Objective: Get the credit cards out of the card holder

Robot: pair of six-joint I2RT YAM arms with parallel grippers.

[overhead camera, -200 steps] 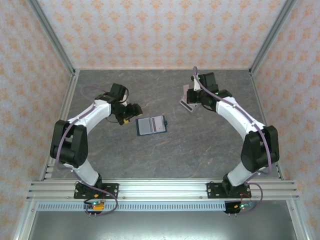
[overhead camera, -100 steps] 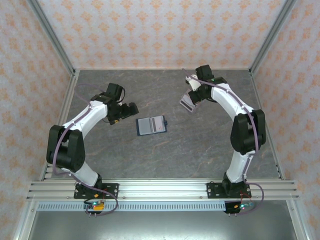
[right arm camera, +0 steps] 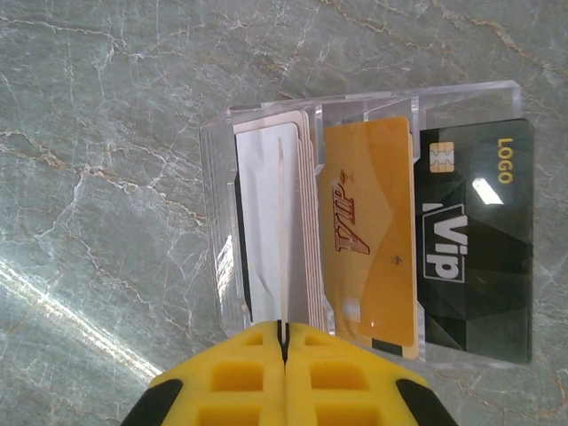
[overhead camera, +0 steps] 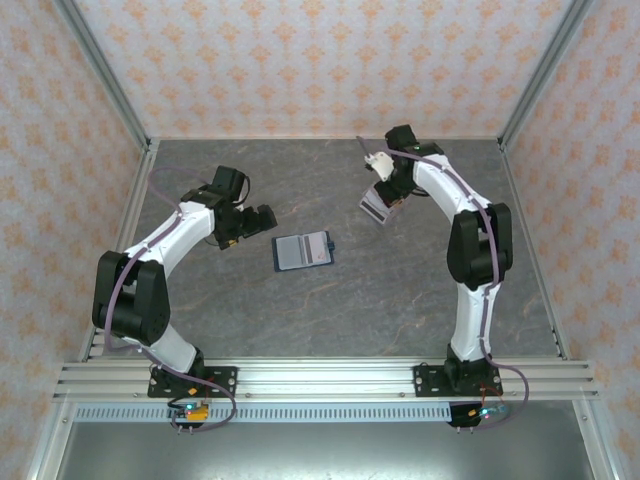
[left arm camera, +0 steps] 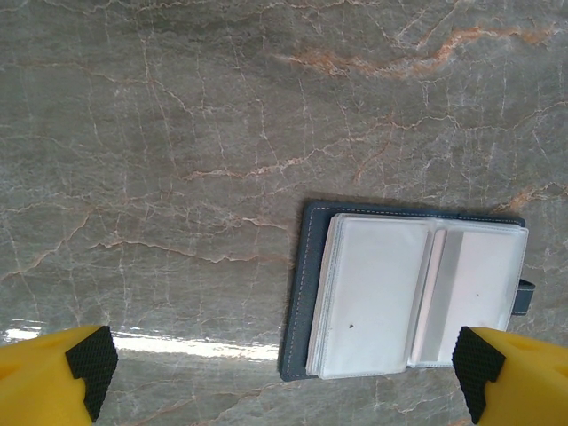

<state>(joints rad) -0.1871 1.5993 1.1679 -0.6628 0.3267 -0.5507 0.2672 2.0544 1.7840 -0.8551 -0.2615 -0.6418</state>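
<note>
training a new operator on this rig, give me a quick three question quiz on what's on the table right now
1. True or false: the card holder lies folded shut on the table.
2. In the clear tray, which card sits between the pale stack and the black card? a) yellow-orange card b) blue card c) green card
3. Which tool is shut, and on what?
Key: 1 false, it lies open. 2 a. 3 the right tool, on a thin card seen edge-on.
</note>
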